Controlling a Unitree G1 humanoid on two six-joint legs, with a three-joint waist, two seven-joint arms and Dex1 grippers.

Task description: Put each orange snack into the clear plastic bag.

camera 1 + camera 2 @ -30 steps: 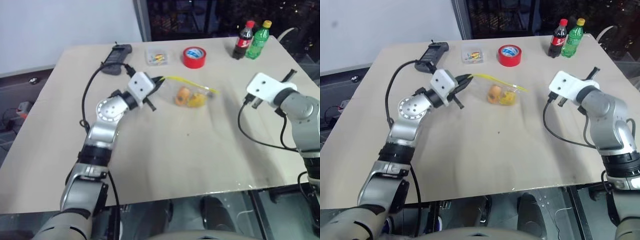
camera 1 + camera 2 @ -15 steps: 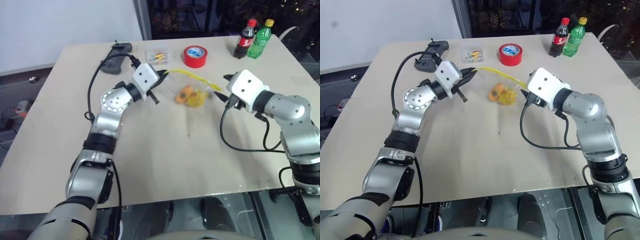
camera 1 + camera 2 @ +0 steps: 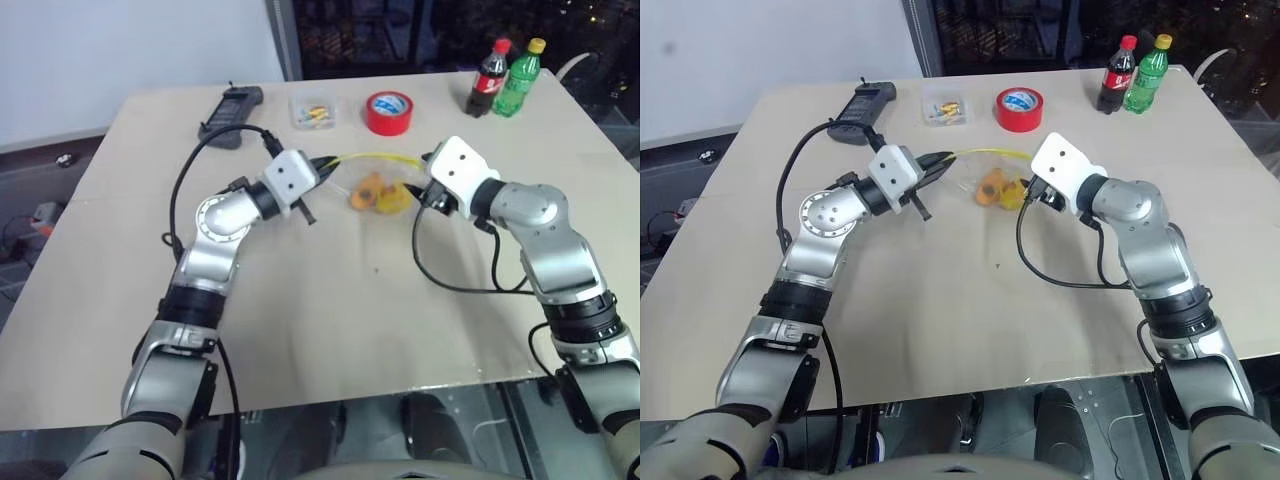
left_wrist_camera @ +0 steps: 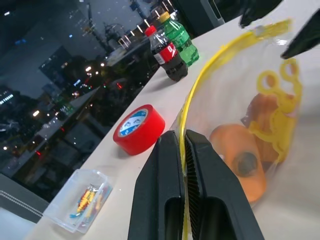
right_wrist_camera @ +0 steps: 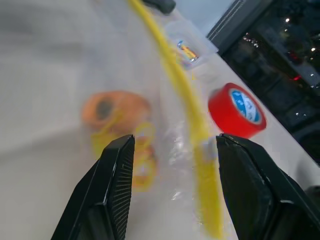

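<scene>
Both arms reach forward over the pale beige table [image 3: 330, 330] and meet near its middle, the left one bent at the elbow and pointing to the right, the right one pointing to the left. The left gripper [image 4: 184, 145] has its two black fingers pressed together on the yellow seal strip of the thin, crinkly clear plastic bag [image 3: 385, 180], at the bag's left end. The right gripper [image 5: 172, 145] is at the other end of the bag with its fingers spread apart; the yellow strip runs between them, and I cannot tell if they touch it.

The bag hangs between the two grippers, and the two small oval orange snacks [image 3: 378, 194] are inside it, lying close together at its bottom. A small yellow print is on the bag's side.

At the far side of the table stand a round red tape roll [image 3: 388, 112] with a blue and white label, a small rigid clear box [image 3: 314, 112] with colourful bits in it, a dark cola bottle [image 3: 488, 78] with a red cap, and just beside it a green bottle [image 3: 516, 76] with a yellow cap. A flat black device [image 3: 230, 116] lies near the far left corner.
</scene>
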